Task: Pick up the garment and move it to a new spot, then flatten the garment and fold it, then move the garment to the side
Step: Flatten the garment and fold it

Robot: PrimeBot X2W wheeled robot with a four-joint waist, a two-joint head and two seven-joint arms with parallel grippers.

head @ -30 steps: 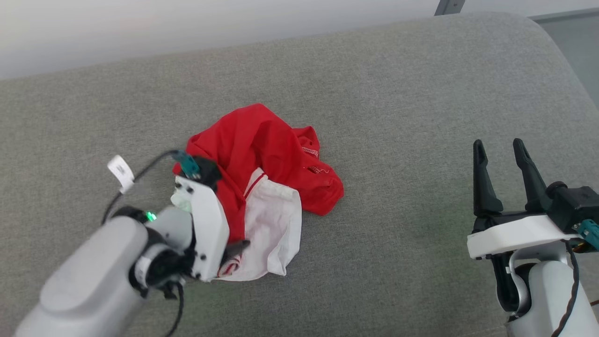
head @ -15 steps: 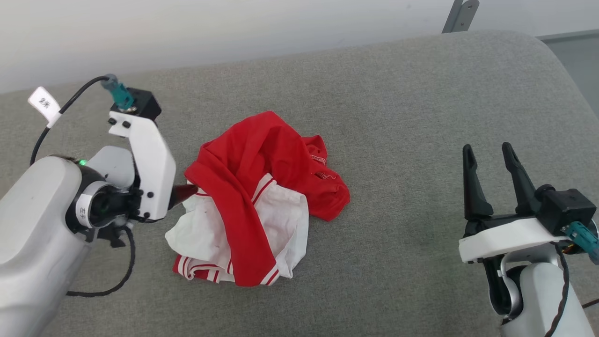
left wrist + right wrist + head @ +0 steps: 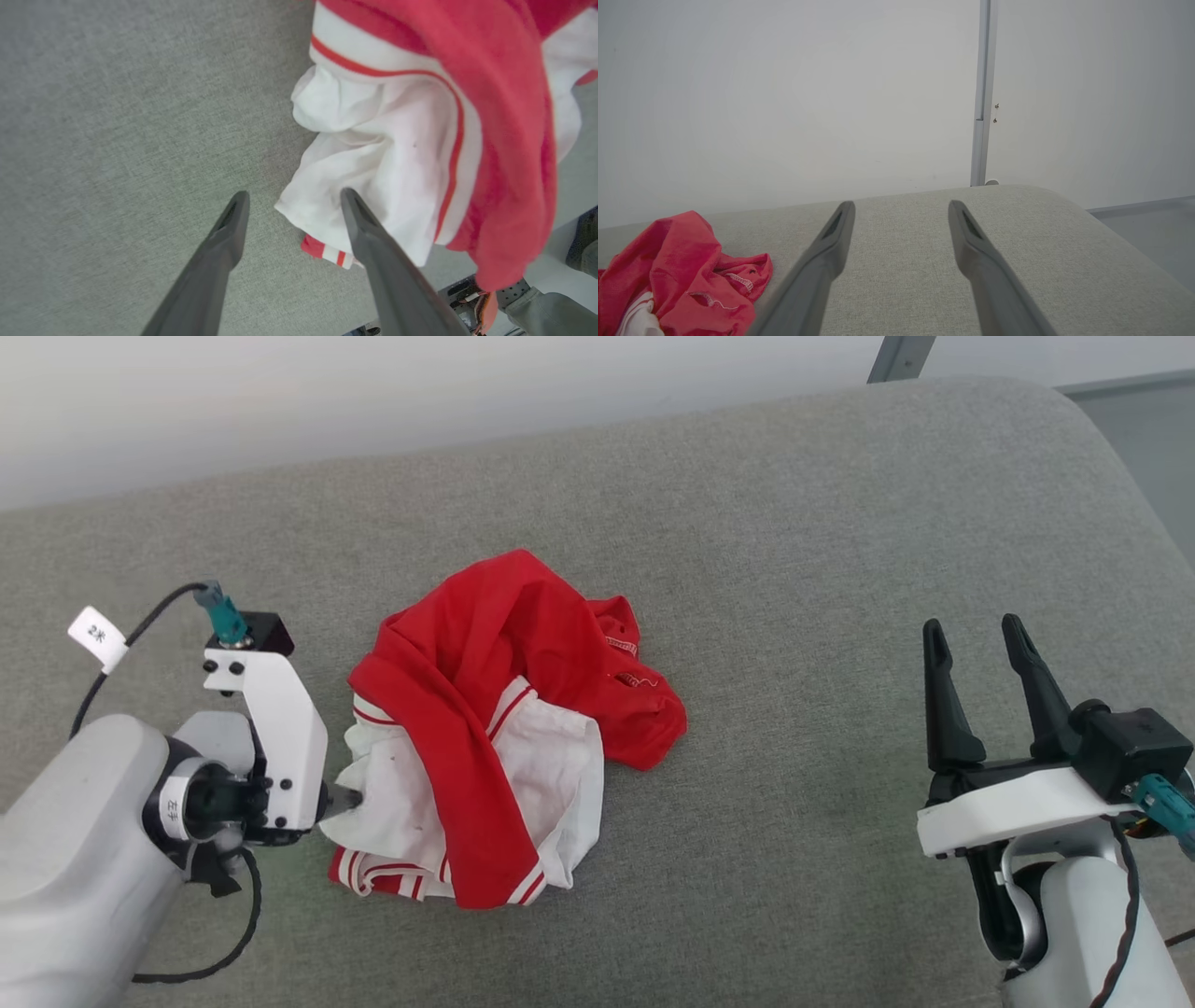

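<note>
Now | garment (image 3: 495,728) crumpled on table (image 3: 794,569) | cable tag (image 3: 96,635) illegible

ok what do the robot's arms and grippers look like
Both arms are pale grey, rounded shells with white brackets at the wrist. The left gripper and right gripper each have two long, dark, tapering fingers. Each wrist carries a black box with a teal plug; the left's black cable bears a white tag.
</note>
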